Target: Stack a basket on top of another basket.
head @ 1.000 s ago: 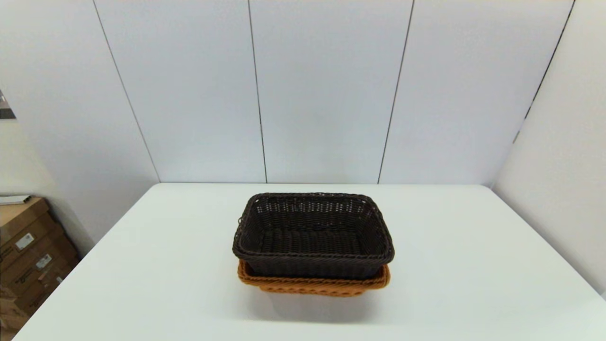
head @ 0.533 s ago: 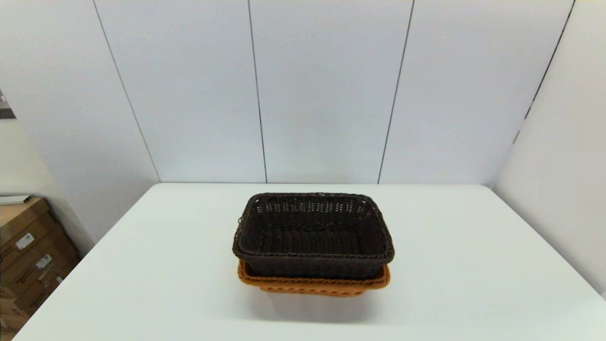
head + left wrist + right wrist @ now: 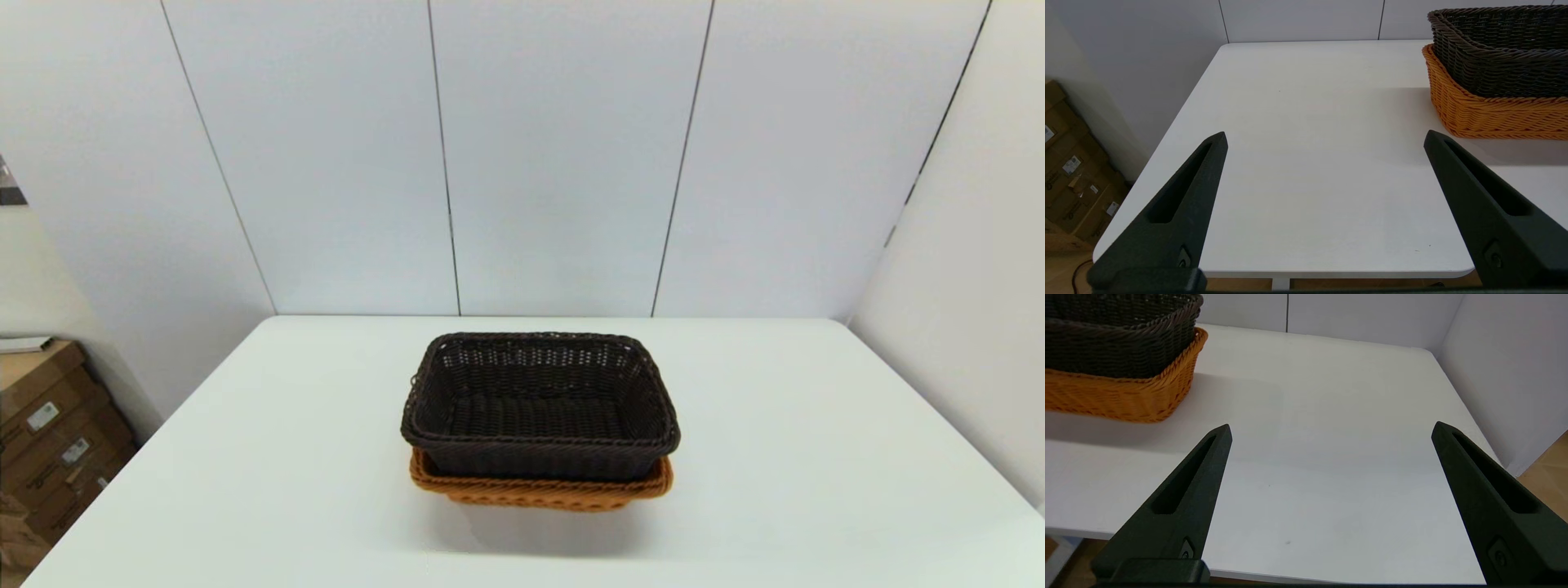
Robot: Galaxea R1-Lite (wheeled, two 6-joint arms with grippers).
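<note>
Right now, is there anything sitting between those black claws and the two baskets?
Nothing visible. Bare white table lies between the open left gripper and the baskets, and likewise for the open right gripper. The dark brown basket already sits nested in the orange basket, so nothing has to travel.

Your left gripper sits pulled back at the near edge, low and level, its two black fingers spread wide with nothing between them. Your right gripper mirrors it on the other side, also drawn back, and its fingers are parted just as far and hold nothing. Each claw points forward and slightly downward, tips apart, neither touching anything. From your head camera neither arm shows at all; both are out of that view.
</note>
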